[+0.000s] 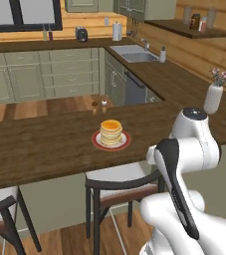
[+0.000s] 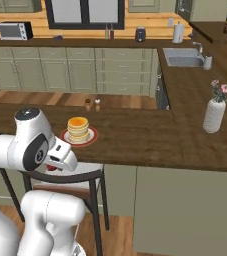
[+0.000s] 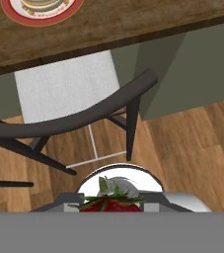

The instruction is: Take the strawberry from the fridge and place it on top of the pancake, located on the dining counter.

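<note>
The strawberry (image 3: 109, 205), dark red with green leaves, sits between the fingers of my gripper (image 3: 112, 201), which is shut on it. The hand (image 2: 60, 155) hangs above and in front of the dining counter's edge, behind a stool's backrest. The pancake (image 1: 111, 131) (image 2: 78, 129) (image 3: 40, 3) is a golden stack on a red-rimmed white plate (image 1: 97, 143) (image 2: 91, 136) on the dark wooden dining counter (image 1: 40, 149) (image 2: 145, 140) (image 3: 113, 24). It lies ahead of the gripper and lower down. The fridge is out of view.
A black-framed stool (image 1: 119, 182) (image 2: 72, 176) (image 3: 64, 84) stands just ahead of the hand. Two small shakers (image 1: 99, 105) (image 2: 92, 104) sit behind the plate. A white vase with flowers (image 1: 213, 97) (image 2: 214, 115) stands on the counter's right part. The sink (image 1: 134, 54) (image 2: 182, 60) is beyond.
</note>
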